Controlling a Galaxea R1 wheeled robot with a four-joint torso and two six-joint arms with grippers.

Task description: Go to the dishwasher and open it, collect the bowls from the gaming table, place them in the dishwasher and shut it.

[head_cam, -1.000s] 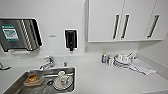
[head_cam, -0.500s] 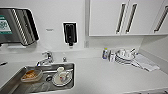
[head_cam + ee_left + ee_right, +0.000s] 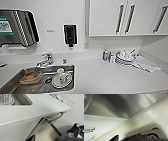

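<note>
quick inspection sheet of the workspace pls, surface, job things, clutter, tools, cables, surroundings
surface: white counter with a steel sink set in it.
job's things: dishwasher door under the counter edge looks tilted ajar, curved handle at its top; bowls nothing seen.
clutter: dishes in the sink; stacked plates, small bottle and a cloth on the counter.
tools: open or shut cannot be told.
cables: nothing seen.
surroundings: tap, wall dispenser, paper towel dispenser, white cabinets.
</note>
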